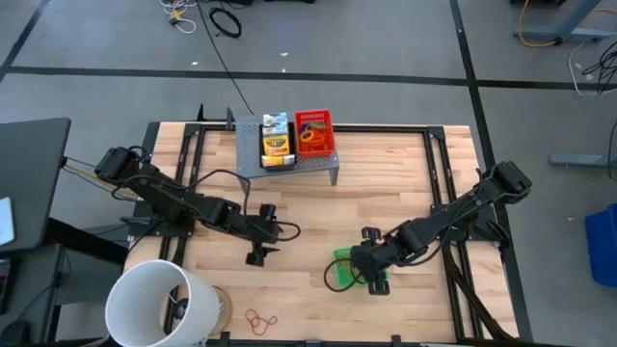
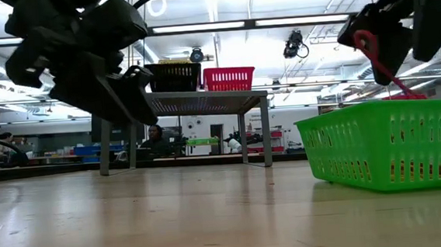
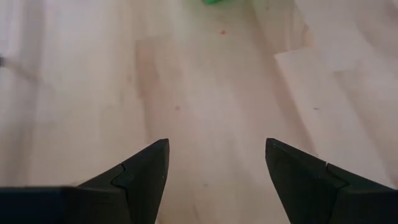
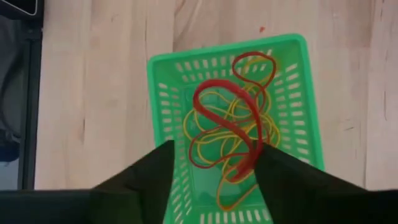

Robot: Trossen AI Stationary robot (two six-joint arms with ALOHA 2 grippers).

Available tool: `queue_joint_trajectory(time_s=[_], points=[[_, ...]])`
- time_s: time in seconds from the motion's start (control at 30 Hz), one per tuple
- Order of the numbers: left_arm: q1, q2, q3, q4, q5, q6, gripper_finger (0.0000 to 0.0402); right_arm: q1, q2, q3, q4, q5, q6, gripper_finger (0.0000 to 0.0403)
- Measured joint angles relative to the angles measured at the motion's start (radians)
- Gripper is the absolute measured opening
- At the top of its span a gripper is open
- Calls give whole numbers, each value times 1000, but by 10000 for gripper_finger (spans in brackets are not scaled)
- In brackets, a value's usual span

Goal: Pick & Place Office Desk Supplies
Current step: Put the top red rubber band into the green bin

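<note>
The right gripper (image 4: pixel 214 163) hovers with jaws spread above the green mesh tray (image 4: pixel 163 93). Between them a limp, feather-light red rubber band (image 4: pixel 225 134) droops, apparently snagged on one finger; best pinched mid-loop.

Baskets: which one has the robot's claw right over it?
The green basket, alone on the bare table, with the right gripper above it and rubber bands inside. The red basket and the black one sit up on the grey riser.
</note>
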Motion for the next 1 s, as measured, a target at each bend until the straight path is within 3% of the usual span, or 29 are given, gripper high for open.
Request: queue_joint_trajectory(time_s=[0.2,0.47,0.77,1.0], points=[[0,0,0,0,90,-26,270,0,0,0,-3,5,0,259],[0,1,0,-7,138,-53,270,9,0,0,-55,80,-50,243],[0,1,0,-7,139,-61,270,19,66,1,-80,91,-143,239],[0,1,0,-10,150,-67,270,31,87,3,-95,234,-224,238]])
